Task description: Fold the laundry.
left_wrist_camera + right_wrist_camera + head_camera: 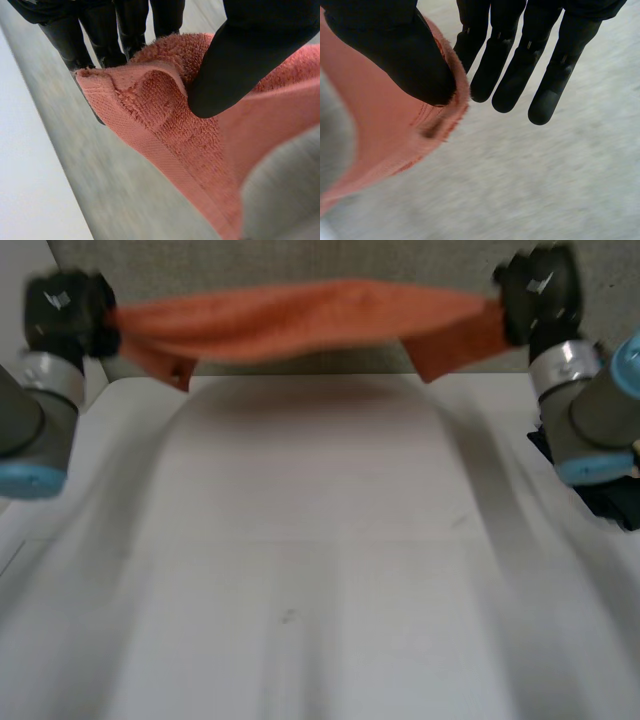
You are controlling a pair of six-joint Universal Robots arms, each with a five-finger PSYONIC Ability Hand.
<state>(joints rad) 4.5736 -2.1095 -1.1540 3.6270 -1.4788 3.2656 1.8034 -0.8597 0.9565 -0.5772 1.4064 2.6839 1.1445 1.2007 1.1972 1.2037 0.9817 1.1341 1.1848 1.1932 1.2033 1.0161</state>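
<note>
— White table point(300, 570) across the foreground, with a grey textured floor beyond its far edge. Where is the laundry?
— An orange towel point(300, 320) is held in the air over the table's far edge. It is stretched sideways between the two hands, and a loose flap droops near each end.
— How does it look close up?
— Looped terry pile, with a flat woven band along the hem. In the left wrist view a corner is folded back on itself.
— And the left hand point(65, 315)?
— Clamped on the towel's left end. The thumb point(240, 65) presses the cloth from the front, with the fingers point(65, 35) behind it.
— The right hand point(535, 290)?
— Its thumb point(395, 50) pins the towel's right corner against the nearest finger. The other fingers point(515, 85) reach out straight, clear of the cloth.
</note>
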